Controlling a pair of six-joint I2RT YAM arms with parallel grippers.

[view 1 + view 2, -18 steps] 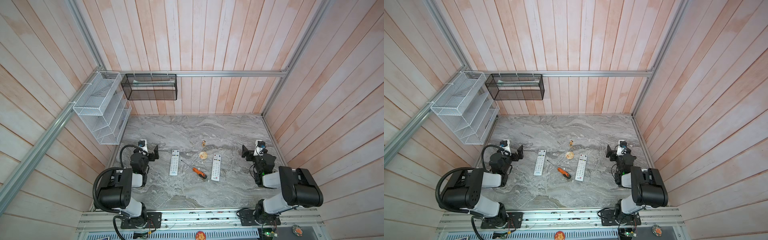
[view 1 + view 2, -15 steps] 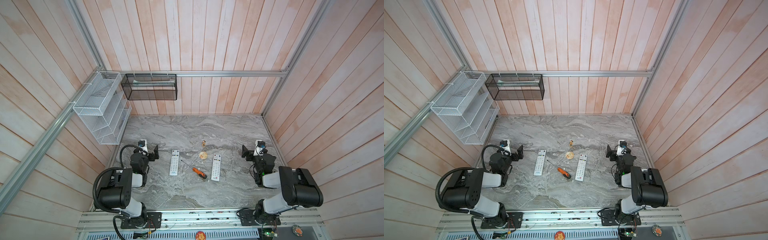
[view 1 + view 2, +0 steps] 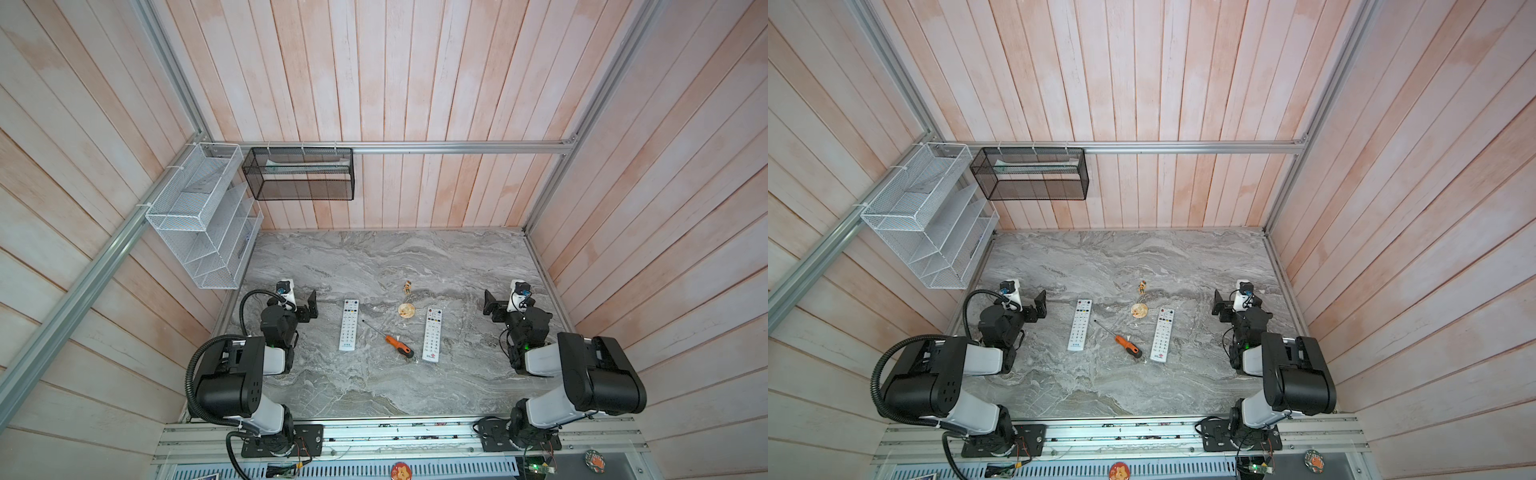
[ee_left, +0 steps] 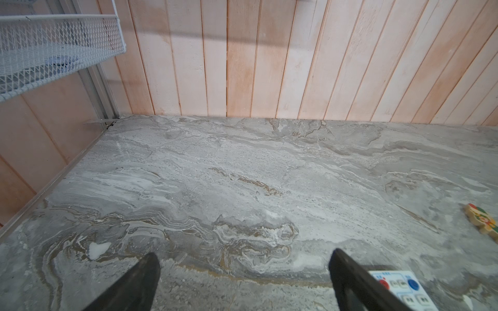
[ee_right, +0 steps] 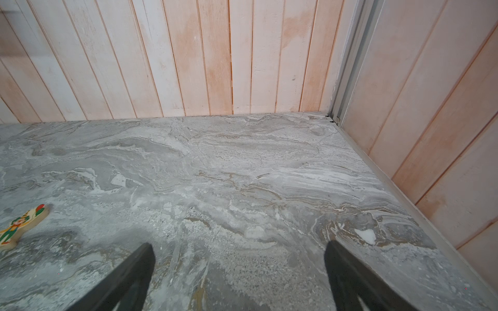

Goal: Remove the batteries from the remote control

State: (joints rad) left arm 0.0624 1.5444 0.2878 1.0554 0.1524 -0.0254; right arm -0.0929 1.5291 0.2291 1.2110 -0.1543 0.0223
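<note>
Two white remotes lie button-side up with long axes toward the back wall: the left remote just inboard of the wide-open, empty left gripper, the right remote farther from the equally wide, empty right gripper; no batteries show.

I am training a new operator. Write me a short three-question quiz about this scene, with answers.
1. True or false: the orange-handled screwdriver lies between the left white rectangular remote control and the right white rectangular remote control.
2. Which face of both remotes is up?
3. The left gripper is: A open and empty; B shut on the screwdriver; C shut on a remote.
Key: 1 true; 2 the button face; 3 A.
</note>
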